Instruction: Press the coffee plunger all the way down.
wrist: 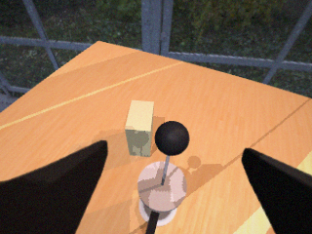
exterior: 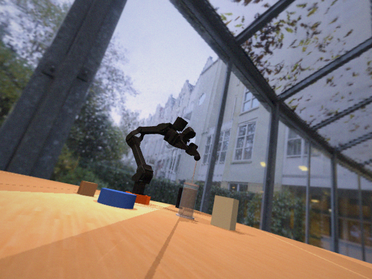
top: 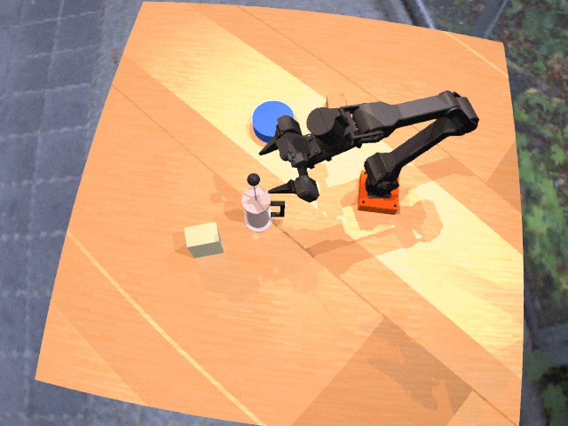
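Observation:
The coffee press (top: 257,218) (exterior: 188,201) (wrist: 162,192) stands upright, a clear cylinder with a pale lid and a black handle (top: 284,209) (exterior: 179,196) (wrist: 152,224). Its plunger is up: a long thin rod shows above the lid, topped by a black ball knob (top: 253,179) (exterior: 197,157) (wrist: 172,137). My gripper (top: 265,172) (wrist: 175,150) is wide open and empty. In the wrist view the knob appears between the two spread fingers; in the top view it lies just beyond the fingertips. In the exterior view the fingers overlap near the knob, and contact cannot be told.
A beige block (top: 204,239) (exterior: 224,212) (wrist: 140,122) stands near the press, on the side away from the arm's orange base (top: 378,204) (exterior: 142,199). A blue disc (top: 271,119) (exterior: 117,198) lies partly under the gripper in the top view. A brown block (exterior: 87,188) is beyond it.

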Motion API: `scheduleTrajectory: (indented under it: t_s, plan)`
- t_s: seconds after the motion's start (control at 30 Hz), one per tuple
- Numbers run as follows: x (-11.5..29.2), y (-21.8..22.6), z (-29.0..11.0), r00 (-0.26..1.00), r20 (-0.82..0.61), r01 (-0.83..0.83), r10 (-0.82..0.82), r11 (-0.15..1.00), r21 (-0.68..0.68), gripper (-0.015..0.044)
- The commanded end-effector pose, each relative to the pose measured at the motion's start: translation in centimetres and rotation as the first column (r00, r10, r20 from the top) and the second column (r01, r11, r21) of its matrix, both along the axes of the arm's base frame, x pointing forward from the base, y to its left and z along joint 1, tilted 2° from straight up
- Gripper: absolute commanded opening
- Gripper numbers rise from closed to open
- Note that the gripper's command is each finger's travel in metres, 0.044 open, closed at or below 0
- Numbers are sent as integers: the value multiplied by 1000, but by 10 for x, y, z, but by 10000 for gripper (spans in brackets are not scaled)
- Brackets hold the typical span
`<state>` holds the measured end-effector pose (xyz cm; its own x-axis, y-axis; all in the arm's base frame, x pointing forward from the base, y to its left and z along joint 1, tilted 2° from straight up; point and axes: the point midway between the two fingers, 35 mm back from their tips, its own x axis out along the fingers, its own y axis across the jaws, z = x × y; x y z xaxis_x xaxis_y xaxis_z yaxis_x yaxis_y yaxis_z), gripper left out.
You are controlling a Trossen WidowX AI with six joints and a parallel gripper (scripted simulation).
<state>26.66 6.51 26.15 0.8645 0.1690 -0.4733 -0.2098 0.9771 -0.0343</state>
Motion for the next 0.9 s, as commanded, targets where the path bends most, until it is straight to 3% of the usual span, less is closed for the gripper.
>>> scheduleTrajectory:
  t_s: [0.0, 0.67, 0.87]
  plan:
    - [6, 1, -4, 1000, -6, 3, -3, 1000, 2, 440]
    - [30, 6, -19, 1000, -4, 3, -3, 1000, 3, 440]
    - [30, 6, -19, 1000, -4, 3, -3, 1000, 3, 282]
